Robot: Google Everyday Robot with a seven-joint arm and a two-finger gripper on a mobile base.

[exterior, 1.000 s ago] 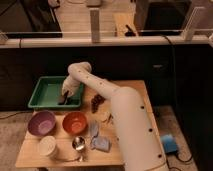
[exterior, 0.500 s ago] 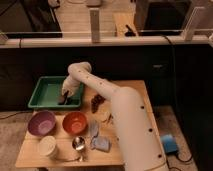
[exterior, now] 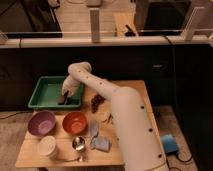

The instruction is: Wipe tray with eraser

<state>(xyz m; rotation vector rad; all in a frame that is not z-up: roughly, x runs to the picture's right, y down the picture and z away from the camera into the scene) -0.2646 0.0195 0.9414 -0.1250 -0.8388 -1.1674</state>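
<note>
A green tray (exterior: 46, 91) sits at the back left of the wooden table. My white arm reaches from the lower right across the table and bends down into the tray. My gripper (exterior: 64, 96) is low inside the tray's right half, near its front wall, with a dark thing at its tip that looks like the eraser (exterior: 62, 100). The eraser seems to hang from my gripper over the tray floor.
A purple bowl (exterior: 41, 122) and an orange bowl (exterior: 75, 122) stand in front of the tray. A white cup (exterior: 48, 146), a metal cup (exterior: 79, 144), a blue-grey cloth (exterior: 99, 142) and a dark bunch like grapes (exterior: 97, 101) lie nearby. A blue object (exterior: 168, 144) sits on the floor at right.
</note>
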